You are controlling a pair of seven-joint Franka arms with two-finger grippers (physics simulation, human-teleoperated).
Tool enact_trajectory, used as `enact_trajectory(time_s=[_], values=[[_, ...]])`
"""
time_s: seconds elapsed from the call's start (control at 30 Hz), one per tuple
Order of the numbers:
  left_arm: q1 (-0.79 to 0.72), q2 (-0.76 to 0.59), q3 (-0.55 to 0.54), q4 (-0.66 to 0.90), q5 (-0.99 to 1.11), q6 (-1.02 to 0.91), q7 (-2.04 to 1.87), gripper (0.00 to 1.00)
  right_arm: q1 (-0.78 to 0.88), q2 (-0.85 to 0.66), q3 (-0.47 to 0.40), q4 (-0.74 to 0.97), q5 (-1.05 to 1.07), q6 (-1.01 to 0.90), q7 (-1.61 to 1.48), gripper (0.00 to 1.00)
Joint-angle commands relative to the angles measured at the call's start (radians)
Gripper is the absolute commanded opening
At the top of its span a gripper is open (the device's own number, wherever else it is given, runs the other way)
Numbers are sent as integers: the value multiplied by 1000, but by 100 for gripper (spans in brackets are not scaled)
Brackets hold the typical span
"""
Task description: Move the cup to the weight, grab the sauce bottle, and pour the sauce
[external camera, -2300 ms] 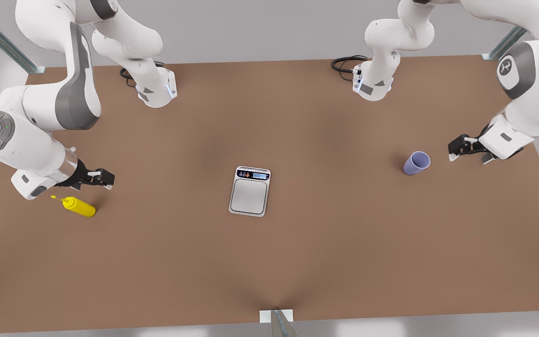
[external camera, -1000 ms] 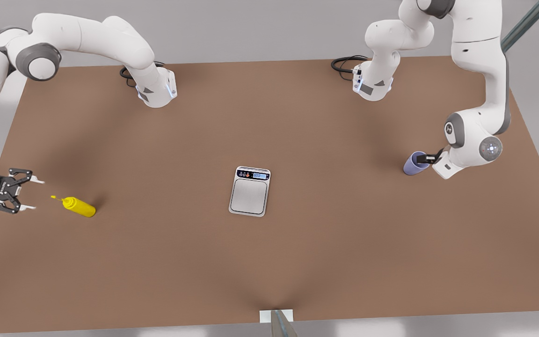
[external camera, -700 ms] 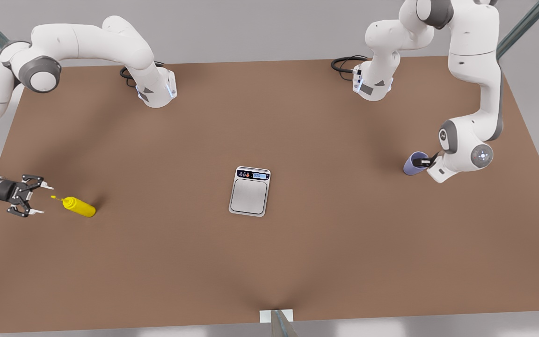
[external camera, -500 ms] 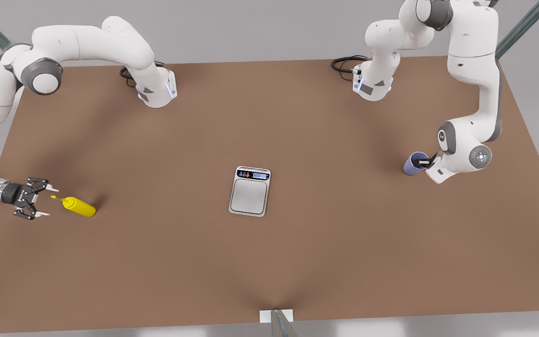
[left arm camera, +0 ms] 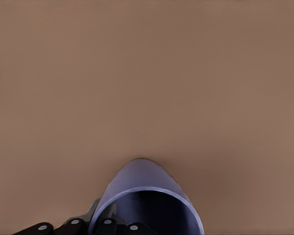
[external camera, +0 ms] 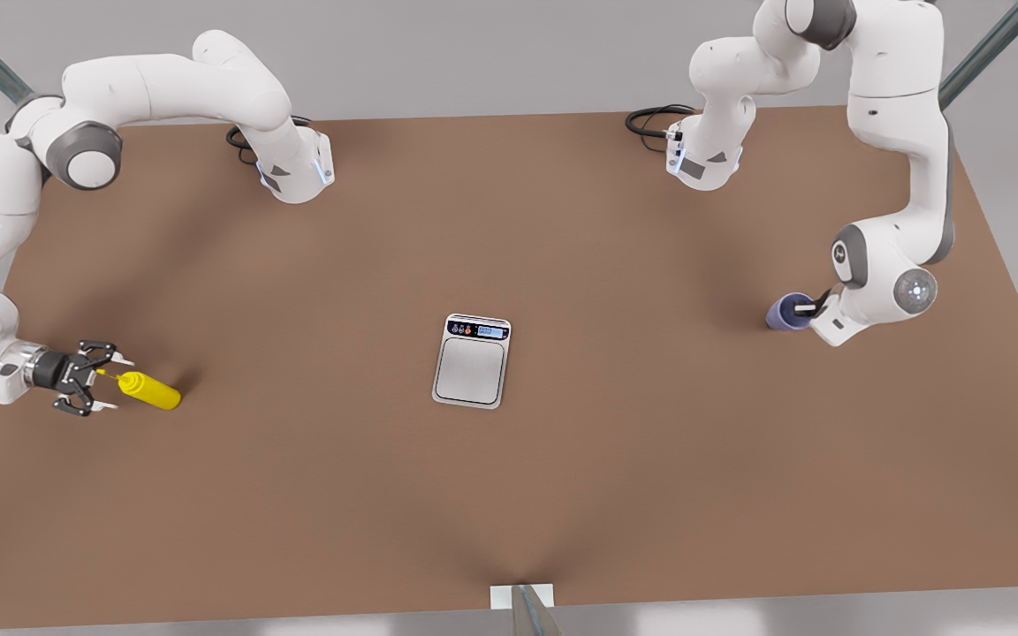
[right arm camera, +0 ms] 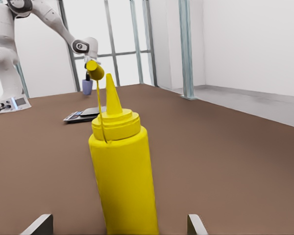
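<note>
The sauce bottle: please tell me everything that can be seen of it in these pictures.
The sauce bottle is bright yellow, plastic-looking, with a ribbed collar, a thin pointed nozzle and a small cap on a strap. It stands on the brown table near the front view's left edge, far from the weight. The right pincer is at it, its open fingertips still short of the body.

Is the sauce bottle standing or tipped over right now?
Standing: in the right wrist view the sauce bottle is upright on the table, nozzle up.

Sauce bottle (right arm camera: 121,161) ahead of spread claw tips
</note>
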Motion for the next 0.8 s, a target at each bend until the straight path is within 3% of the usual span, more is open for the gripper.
enact_trajectory(time_s=[0.0, 0.1, 0.3, 0.4, 0.57, 0.7, 0.77], values=[[1, -1, 0, 1, -50, -1, 3, 21, 2, 0, 0, 0, -1, 2, -2, 100], [-13, -50, -9, 21, -138, -3, -5, 21, 6, 0, 0, 0, -1, 2, -7, 100], [-71, -17, -193, 141, -241, 7, -198, 21, 35, 0, 0, -29, -5, 3, -19, 100], [-188, 26, -215, 231, -271, 8, -426, 21, 51, 0, 0, -35, -4, 20, -21, 100], [-283, 86, -364, 311, -262, 11, -769, 21, 58, 3, 0, -35, 7, 44, -21, 100], [-389, 186, -374, 431, -254, 63, -1022, 21, 66, 3, 0, -37, 7, 46, -21, 100], [-394, 269, -463, 538, -132, 63, -1241, 21, 66, 3, 0, -40, 9, 44, -21, 100]])
